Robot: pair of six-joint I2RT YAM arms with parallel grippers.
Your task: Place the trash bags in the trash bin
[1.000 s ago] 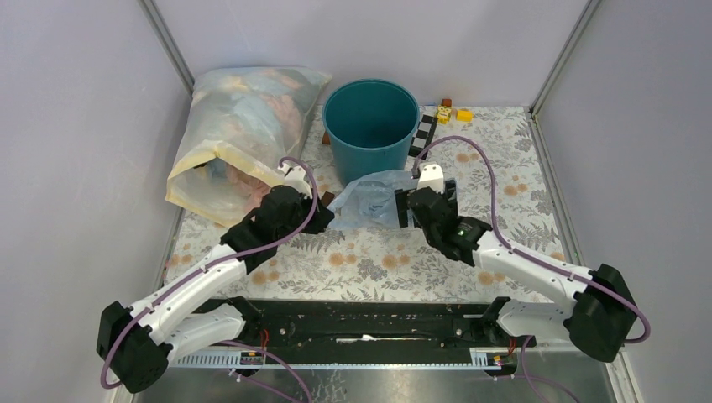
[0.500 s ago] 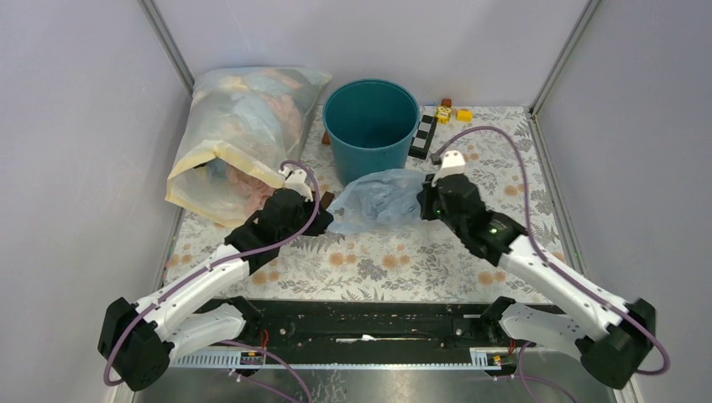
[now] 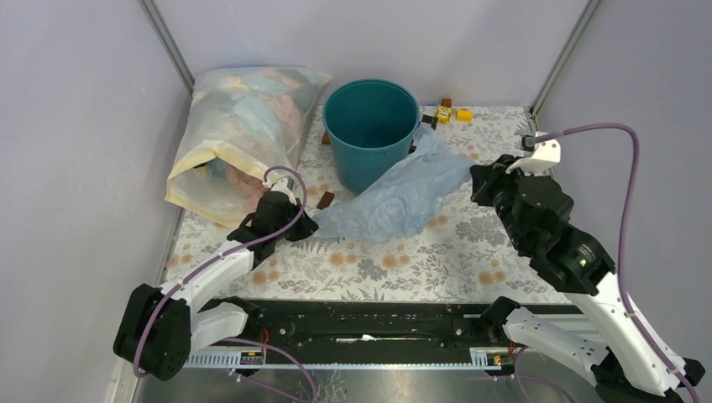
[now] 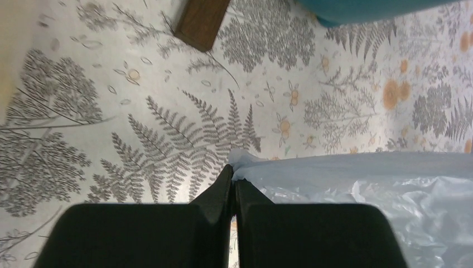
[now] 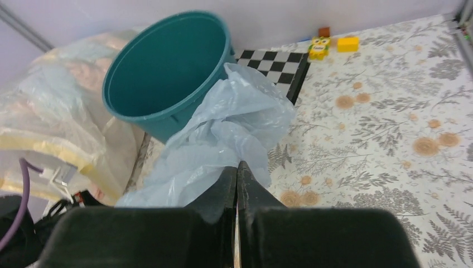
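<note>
Floral desk (image 3: 504, 252) before you: your left end effector (image 3: 308, 225) and right end effector (image 3: 475, 181) are each clamped on the blue bag (image 3: 395, 197), stretched between them against the bin (image 3: 361, 164).

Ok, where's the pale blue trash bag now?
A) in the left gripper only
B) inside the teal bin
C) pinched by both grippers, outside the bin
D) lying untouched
C: the left gripper and right gripper each pinch an edge of the trash bag, outside the teal bin.
</note>
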